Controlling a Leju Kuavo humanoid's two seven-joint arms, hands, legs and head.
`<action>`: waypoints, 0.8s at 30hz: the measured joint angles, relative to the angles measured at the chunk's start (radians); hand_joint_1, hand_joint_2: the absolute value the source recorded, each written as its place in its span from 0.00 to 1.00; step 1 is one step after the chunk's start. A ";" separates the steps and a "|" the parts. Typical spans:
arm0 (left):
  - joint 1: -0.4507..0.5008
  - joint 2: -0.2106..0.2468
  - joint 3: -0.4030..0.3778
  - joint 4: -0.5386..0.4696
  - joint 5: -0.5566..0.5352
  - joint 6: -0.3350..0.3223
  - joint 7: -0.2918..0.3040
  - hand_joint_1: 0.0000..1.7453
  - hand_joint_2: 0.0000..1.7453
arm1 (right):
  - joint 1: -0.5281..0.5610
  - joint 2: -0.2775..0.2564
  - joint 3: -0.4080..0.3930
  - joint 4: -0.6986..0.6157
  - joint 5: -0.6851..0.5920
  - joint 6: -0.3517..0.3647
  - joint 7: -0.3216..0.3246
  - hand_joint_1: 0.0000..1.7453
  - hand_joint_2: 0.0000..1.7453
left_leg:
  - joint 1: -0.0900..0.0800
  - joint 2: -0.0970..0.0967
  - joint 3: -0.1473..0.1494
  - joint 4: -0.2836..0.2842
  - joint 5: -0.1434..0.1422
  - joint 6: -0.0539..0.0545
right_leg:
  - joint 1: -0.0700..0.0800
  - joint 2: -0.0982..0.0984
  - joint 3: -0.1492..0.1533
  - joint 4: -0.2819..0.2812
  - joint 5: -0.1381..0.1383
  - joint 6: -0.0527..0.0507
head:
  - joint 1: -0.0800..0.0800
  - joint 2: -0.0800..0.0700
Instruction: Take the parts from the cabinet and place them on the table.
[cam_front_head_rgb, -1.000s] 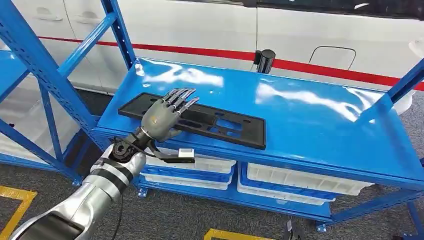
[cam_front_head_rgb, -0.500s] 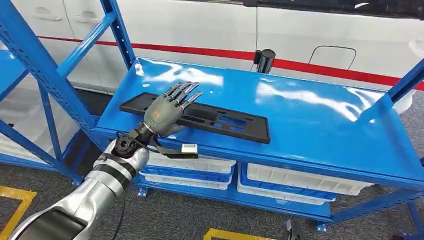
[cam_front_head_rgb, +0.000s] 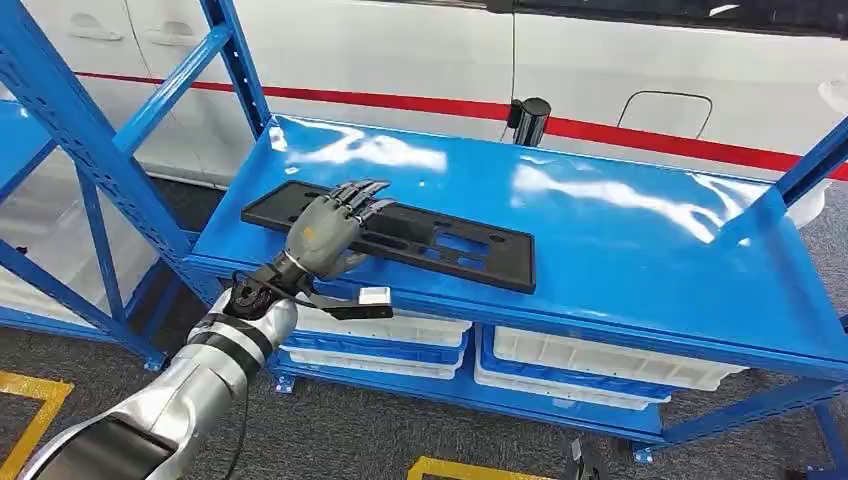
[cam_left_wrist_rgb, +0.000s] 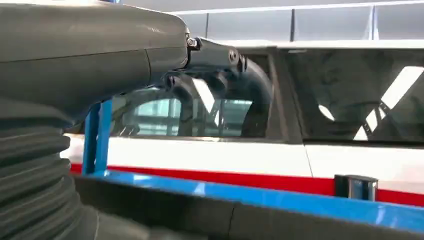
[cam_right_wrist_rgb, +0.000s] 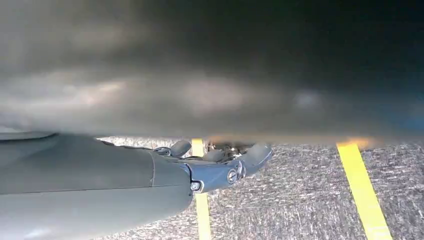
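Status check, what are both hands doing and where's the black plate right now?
Left hand resting on black plate, no grip seen. Right hand hanging above floor, holding nothing. Plate flat on blue shelf.

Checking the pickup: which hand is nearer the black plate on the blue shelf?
Left. The left hand rests over the black plate near its left end; the right hand hangs low above the floor, away from it.

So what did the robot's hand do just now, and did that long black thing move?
The left hand came down from hovering over the black plate, and its fingers, which stuck out straight, now bend slightly above the plate. The plate's right end shifted a little between the pictures. The blue shelf and the white bins below stayed put.
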 joint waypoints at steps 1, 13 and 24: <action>-0.001 0.000 0.000 0.008 0.004 0.000 0.000 1.00 0.00 | 0.000 0.000 0.000 0.000 0.000 0.000 0.000 0.00 0.00 | 0.000 0.000 0.000 0.000 0.000 0.000 | 0.000 0.000 0.000 0.000 0.000 0.000 | 0.000 0.000; -0.056 -0.004 -0.046 0.118 0.076 0.001 0.021 1.00 0.00 | 0.000 -0.003 0.000 0.000 0.000 0.003 -0.002 0.00 0.00 | 0.000 0.000 -0.001 0.000 0.000 0.000 | 0.000 0.000 -0.001 0.000 0.000 0.000 | 0.000 0.000; -0.078 -0.004 -0.083 0.138 0.106 0.005 0.057 1.00 1.00 | -0.001 -0.007 0.000 0.000 0.000 0.005 -0.004 0.00 0.00 | 0.000 0.000 -0.001 0.000 0.000 0.000 | 0.000 0.000 0.000 0.000 0.000 0.000 | 0.000 0.000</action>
